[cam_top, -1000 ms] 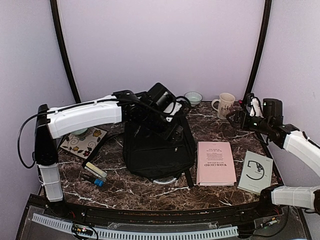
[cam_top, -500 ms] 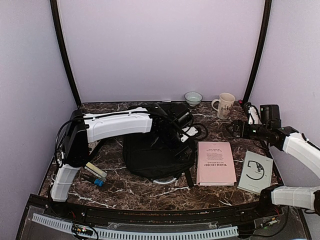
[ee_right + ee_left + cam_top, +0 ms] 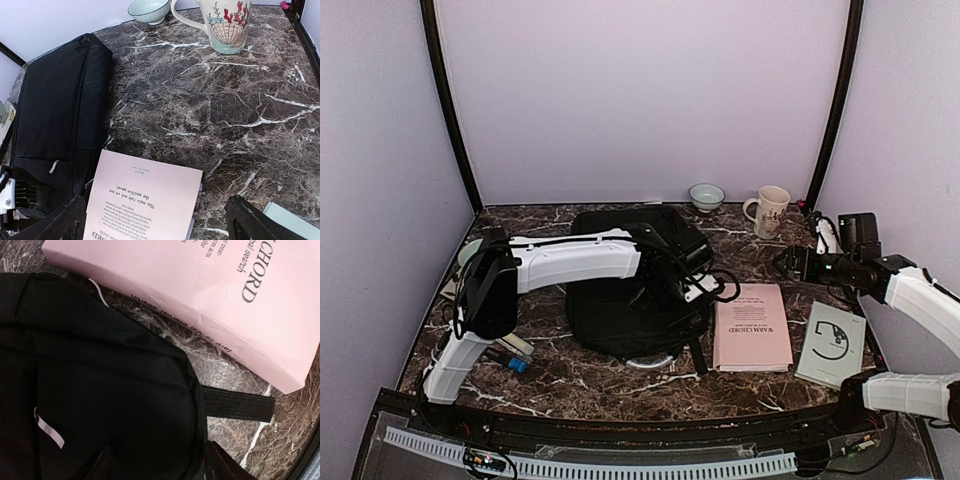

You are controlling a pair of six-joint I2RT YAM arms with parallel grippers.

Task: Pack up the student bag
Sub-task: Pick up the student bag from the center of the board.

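The student bag [image 3: 620, 310] is lying flat in the middle of the table [image 3: 750, 250], shut as far as I can tell, with the pink book [image 3: 752, 325] just beside its right edge and a strip of marble showing between them. The left gripper [image 3: 162, 467] is hovering low over that edge with its jaws spread apart, the black fabric sitting between them, and no pinch is showing yet. The step in hand is probably taking hold of the bag's rim so that it can be opened for packing. To do it well, the fingers should be closing on the raised seam itself and not on the loose strap [image 3: 237, 403] sticking out toward the book, which would only drag the bag sideways. A square bite on the seam matters, since soft cloth is likely to slide out of a shallow pinch. The lift should be going gently — a hard pull risks shoving the book away. The right gripper [image 3: 790, 262] is waiting above the book's far end, jaws spread wide and holding nothing. It is well placed for taking the book once the mouth is gaping, though it should be staying clear of the mug [image 3: 770, 210] behind it.
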